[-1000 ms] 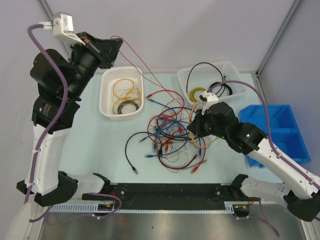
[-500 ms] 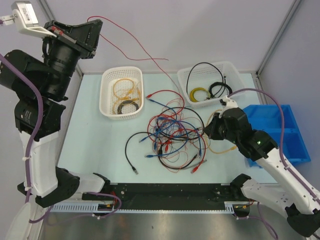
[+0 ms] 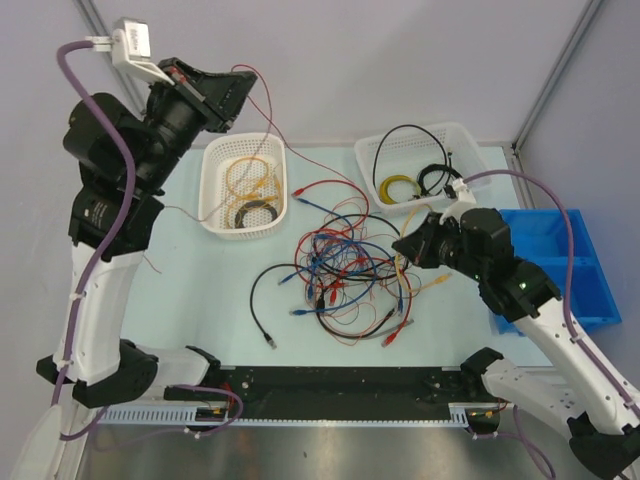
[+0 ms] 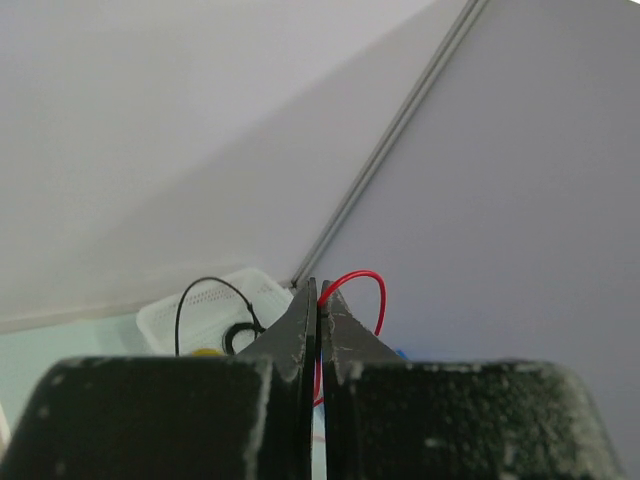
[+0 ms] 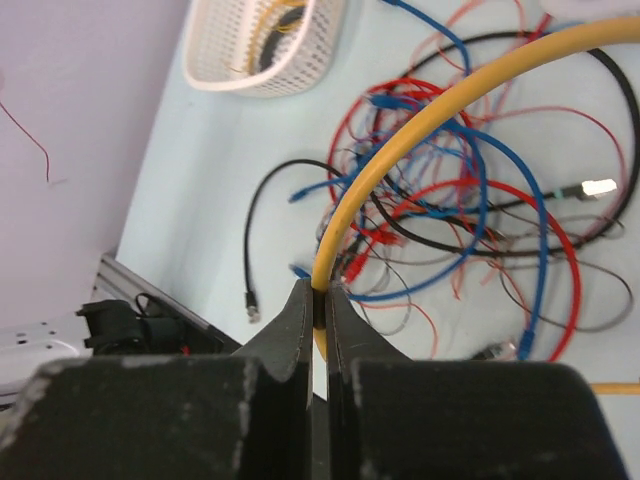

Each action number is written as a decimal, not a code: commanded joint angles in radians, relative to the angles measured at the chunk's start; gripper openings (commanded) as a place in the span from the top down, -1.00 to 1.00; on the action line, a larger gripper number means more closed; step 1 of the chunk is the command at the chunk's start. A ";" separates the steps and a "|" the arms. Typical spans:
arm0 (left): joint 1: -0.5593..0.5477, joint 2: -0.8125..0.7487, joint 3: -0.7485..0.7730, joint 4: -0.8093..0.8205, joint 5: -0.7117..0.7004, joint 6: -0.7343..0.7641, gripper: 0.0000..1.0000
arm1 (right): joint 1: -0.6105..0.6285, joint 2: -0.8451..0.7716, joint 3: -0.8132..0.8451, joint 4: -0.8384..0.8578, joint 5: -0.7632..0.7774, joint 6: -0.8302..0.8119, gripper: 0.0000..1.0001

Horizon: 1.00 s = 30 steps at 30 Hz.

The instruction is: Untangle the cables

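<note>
Red, blue, black cables [image 3: 345, 275] lie tangled.

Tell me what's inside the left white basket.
The left basket holds an orange coil and a black coil. Anything beneath those coils is covered.

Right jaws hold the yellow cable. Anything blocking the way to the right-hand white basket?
Nothing solid shows between the right gripper and the right white basket. The yellow cable does arc over the tangle of cables, which could snag it.
</note>
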 commanded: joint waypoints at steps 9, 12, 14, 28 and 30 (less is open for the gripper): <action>0.007 -0.315 -0.466 -0.011 -0.060 0.049 1.00 | -0.037 0.420 0.269 0.398 -0.286 0.039 1.00; 0.007 -0.386 -0.593 -0.019 -0.034 0.039 1.00 | -0.051 0.521 0.382 0.426 -0.284 0.029 1.00; 0.007 -0.441 -0.711 -0.011 -0.032 0.027 1.00 | -0.062 0.568 0.460 0.460 -0.293 0.039 1.00; 0.007 -0.689 -1.191 -0.115 -0.118 -0.029 1.00 | 0.065 1.281 1.278 0.313 -0.410 0.016 1.00; 0.007 -0.713 -1.217 -0.157 -0.149 -0.044 1.00 | 0.096 1.357 1.389 0.340 -0.413 -0.016 1.00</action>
